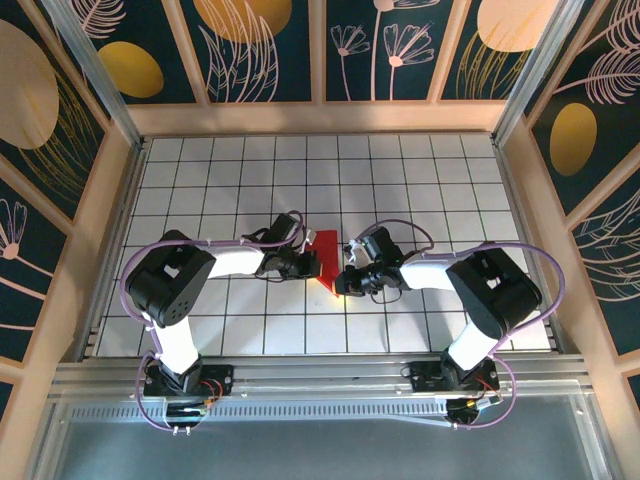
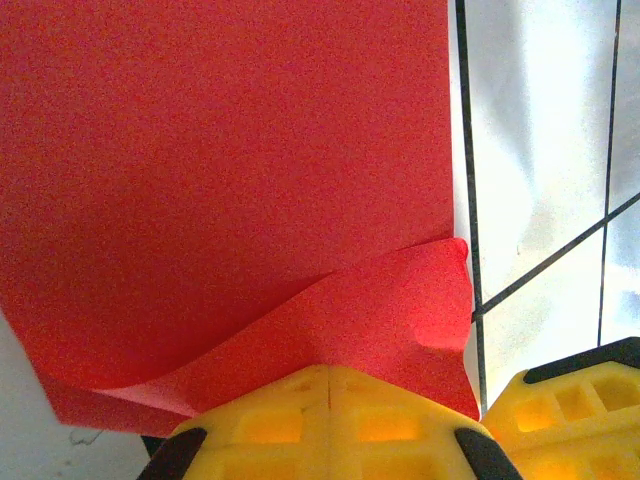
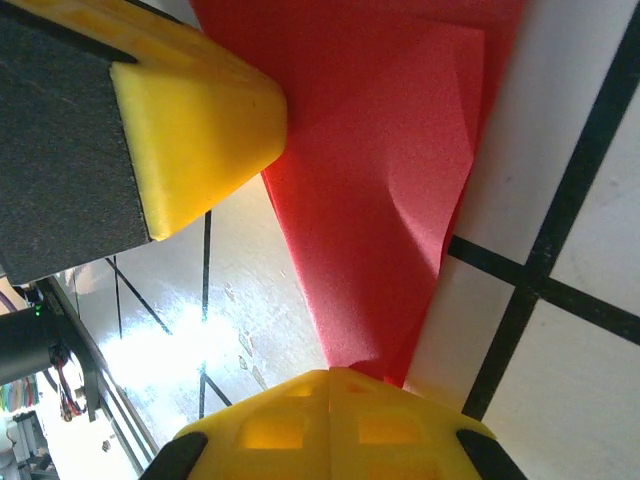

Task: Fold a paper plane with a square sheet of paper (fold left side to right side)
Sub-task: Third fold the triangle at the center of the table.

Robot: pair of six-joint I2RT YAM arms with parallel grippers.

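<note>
The square sheet of paper is a narrow red shape on the white grid table, between my two grippers. In the left wrist view the red sheet lies broad and flat. One layer of it curls up into my left gripper, which is shut on that lifted edge. My left gripper meets the sheet from its left side. My right gripper is at the sheet's near right corner. The right wrist view has the red sheet tapering down to my right gripper, shut on its tip.
The white tiled table has black grid lines and is walled by wooden rails and patterned panels. The other arm's yellow fingers crowd close over the sheet, and my right arm's yellow fingers sit beside the left gripper.
</note>
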